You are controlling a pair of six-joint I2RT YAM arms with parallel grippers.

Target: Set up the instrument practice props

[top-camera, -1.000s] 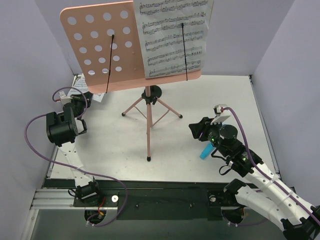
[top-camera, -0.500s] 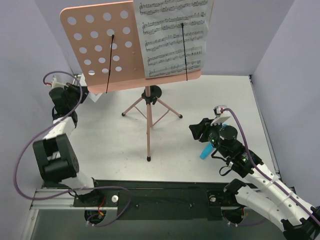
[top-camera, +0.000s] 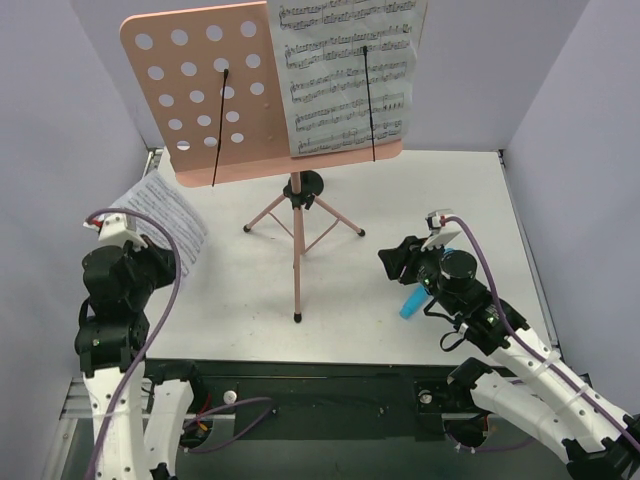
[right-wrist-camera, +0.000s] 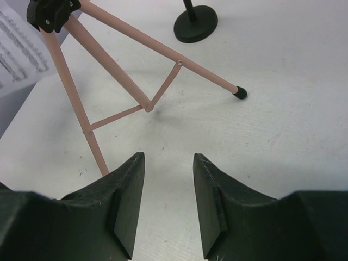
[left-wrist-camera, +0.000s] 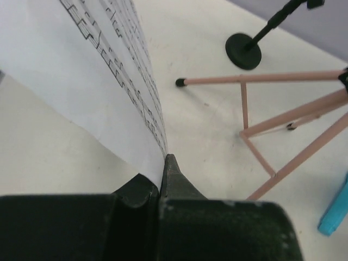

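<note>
Second sheet-music page (left-wrist-camera: 81,65): is being held up off the table at the far left, below and to the left of the desk, and is being gripped by its near edge.
Left gripper (left-wrist-camera: 165,166): the fingers are being pressed together, with the paper's edge clamped between them.
Right gripper (right-wrist-camera: 168,179): is being held well above the table to the right of the tripod, with its fingers apart and nothing between them.
First sheet-music page (top-camera: 345,75): is being carried on the right half of the pink perforated desk (top-camera: 190,90), behind a black wire page-holder (top-camera: 369,100).
Pink tripod (top-camera: 297,245): is being stood mid-table with its legs spread and the desk mounted on top.
Handling (judged): the page is being treated as light, limp and easily creased. A pinch on the margin is being judged enough to lift it, though the free end will flop. The tall stand is being judged likely to tip if pushed.
Placement (judged): the bare left half of the desk, behind the free page-holder (top-camera: 220,125), is being taken as the page's destination.
Hidden or unclear: the first page's top is being cut off by the frame. The upright on the black round base (right-wrist-camera: 196,23) is being lost out of view. The blue object (top-camera: 410,303) beside the right arm is not being made out.
</note>
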